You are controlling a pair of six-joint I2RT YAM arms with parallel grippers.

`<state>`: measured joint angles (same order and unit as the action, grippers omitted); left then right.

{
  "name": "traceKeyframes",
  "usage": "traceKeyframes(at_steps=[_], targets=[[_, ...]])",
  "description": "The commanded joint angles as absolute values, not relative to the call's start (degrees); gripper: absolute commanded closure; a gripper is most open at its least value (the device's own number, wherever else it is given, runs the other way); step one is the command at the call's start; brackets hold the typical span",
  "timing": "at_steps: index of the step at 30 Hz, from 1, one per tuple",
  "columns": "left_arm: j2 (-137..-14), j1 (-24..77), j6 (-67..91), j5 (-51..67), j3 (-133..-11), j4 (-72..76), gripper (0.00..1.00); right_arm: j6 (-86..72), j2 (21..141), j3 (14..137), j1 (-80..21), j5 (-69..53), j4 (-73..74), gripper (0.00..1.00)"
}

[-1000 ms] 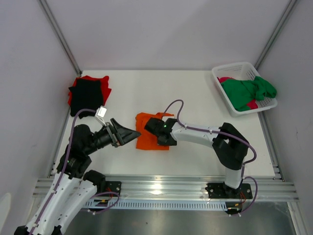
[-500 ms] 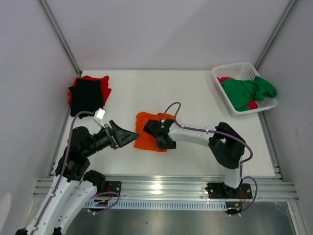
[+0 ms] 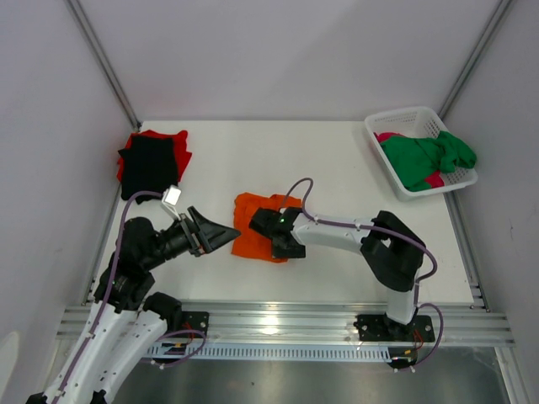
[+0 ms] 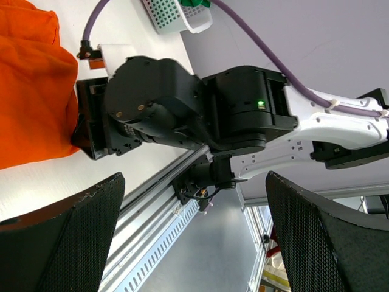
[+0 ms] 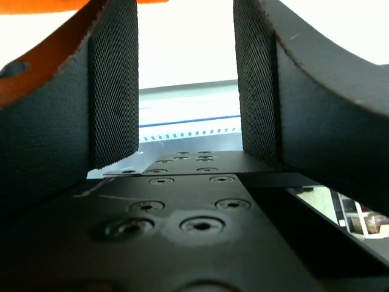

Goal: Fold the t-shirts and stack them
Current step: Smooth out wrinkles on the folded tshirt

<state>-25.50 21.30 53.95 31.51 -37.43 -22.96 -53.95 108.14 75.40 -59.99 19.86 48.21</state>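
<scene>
Orange t-shirt [image 3: 251, 240] lies folded midway on the white surface [image 3: 337, 160]. The basket [image 3: 389, 168] (far right corner) holds a green t-shirt [image 3: 425, 160] and a pink t-shirt [image 3: 387, 136]. A black t-shirt [image 3: 150, 168] lies on a red t-shirt [image 3: 178, 143] at far left. Left fingers [image 4: 67, 243] are spread wide just left of the orange cloth. Right fingers [image 5: 112, 85] are parted and empty at its right edge.

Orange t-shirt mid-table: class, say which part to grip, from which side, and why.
Probably the left edge of the orange t-shirt, approached low from the left by the open left gripper. It lies flat as a folded pad, so only an edge gives layers to pinch, and the right gripper sits over its right side.
</scene>
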Motion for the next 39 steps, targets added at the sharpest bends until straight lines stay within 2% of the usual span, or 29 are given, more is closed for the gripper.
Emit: traceKeyframes(at_steps=[1, 9, 12, 16, 25, 28, 36, 39], targets=[[-25.58, 21.01, 53.26, 32.08, -38.67, -22.06, 0.0, -54.05, 103.71, 76.02, -60.47, 24.34, 49.65, 0.47], [-27.16, 21.01, 53.43, 32.34, -37.44, -20.75, 0.01, -55.46, 98.27, 78.4, -63.28, 30.85, 54.32, 0.47], [-27.68, 21.01, 54.22, 32.96, -36.48, -18.81, 0.0, -53.88, 94.94, 76.73, -63.46, 30.59, 49.76, 0.47], [-28.56, 21.01, 54.75, 33.57, -35.77, -16.97, 0.0, -46.77, 91.06, 72.07, -63.46, 26.2, 35.63, 0.47], [-27.34, 21.01, 55.28, 32.7, -35.94, -17.4, 0.01, -42.28, 101.59, 78.04, -63.02, 19.96, 32.27, 0.47], [-24.63, 21.01, 53.53, 27.88, -38.75, -22.74, 0.01, -41.84, 103.62, 78.48, -62.84, 17.23, 29.37, 0.47], [-18.63, 21.01, 44.3, 3.37, -54.04, -39.19, 0.01, -40.78, 108.81, 80.33, -62.67, 12.57, 25.41, 0.47], [-18.72, 21.01, 42.89, 0.53, -55.37, -42.88, 0.01, -40.08, 109.25, 81.38, -62.67, 11.78, 24.0, 0.47]])
